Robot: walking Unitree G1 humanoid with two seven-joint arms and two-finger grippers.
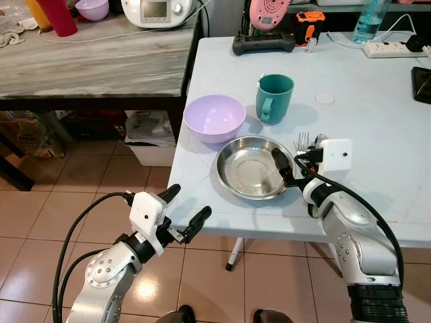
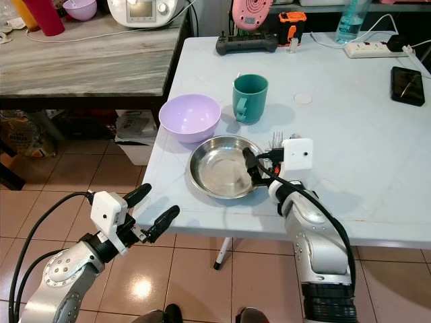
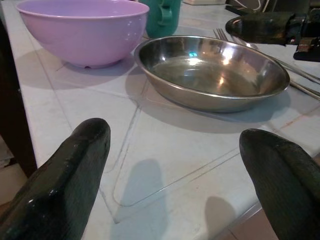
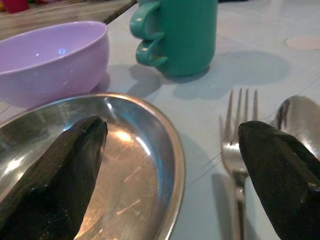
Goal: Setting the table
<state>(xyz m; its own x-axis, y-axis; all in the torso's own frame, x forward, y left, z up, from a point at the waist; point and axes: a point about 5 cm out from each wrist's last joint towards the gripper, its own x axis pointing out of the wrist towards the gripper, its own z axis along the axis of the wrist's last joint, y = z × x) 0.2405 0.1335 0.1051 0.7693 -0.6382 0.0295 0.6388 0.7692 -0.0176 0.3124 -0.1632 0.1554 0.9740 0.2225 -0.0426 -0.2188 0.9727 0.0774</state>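
Overhead, pale blue table point(image 1: 377, 134) stands beside grey-topped counter point(image 1: 94, 60) on tiled floor point(image 1: 101, 215)

At the top left of the frame, a grey wood-grain counter point(image 1: 94, 57) carries a red cylindrical container point(image 1: 59, 16), a small lilac bowl point(image 1: 92, 9) and a white electric cooker point(image 1: 157, 11). Along the top edge sit a black game controller point(image 1: 263, 43), a pink round device point(image 1: 269, 13), an orange-and-black tool point(image 1: 309, 27), a clear blue-tinted water bottle point(image 1: 370, 20), a white power strip point(image 1: 393, 48) and, far right, a black phone point(image 1: 422, 84). Terracotta floor tiles point(image 1: 101, 215) fill the lower left.
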